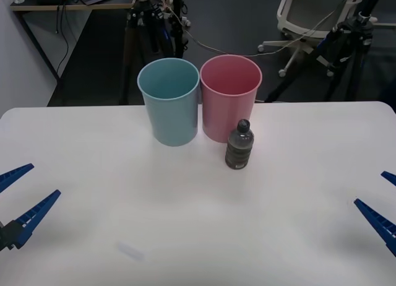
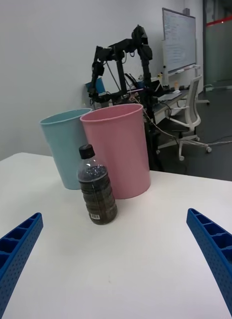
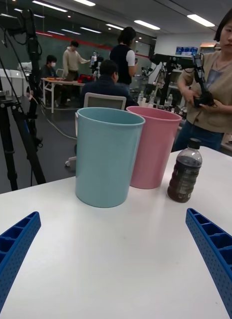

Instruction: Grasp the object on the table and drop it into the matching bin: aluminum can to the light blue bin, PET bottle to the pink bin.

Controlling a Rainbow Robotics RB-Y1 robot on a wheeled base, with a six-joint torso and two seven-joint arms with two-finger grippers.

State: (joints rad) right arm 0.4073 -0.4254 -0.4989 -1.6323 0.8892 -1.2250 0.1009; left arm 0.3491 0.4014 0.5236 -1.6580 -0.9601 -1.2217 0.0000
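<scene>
The PET bottle stands upright on the white table, clear with a dark cap and dark brownish liquid. It is just in front of the pink bin, at that bin's right side. The light blue bin stands touching the pink one on its left. My left gripper is open and raised at the table's left edge. My right gripper is open at the right edge. Both are far from the bottle. The right wrist view has the bottle in front of the pink bin.
Behind the table's far edge are black tripods and a white office chair on a dark floor. A wide bare stretch of tabletop lies between the grippers and the bins.
</scene>
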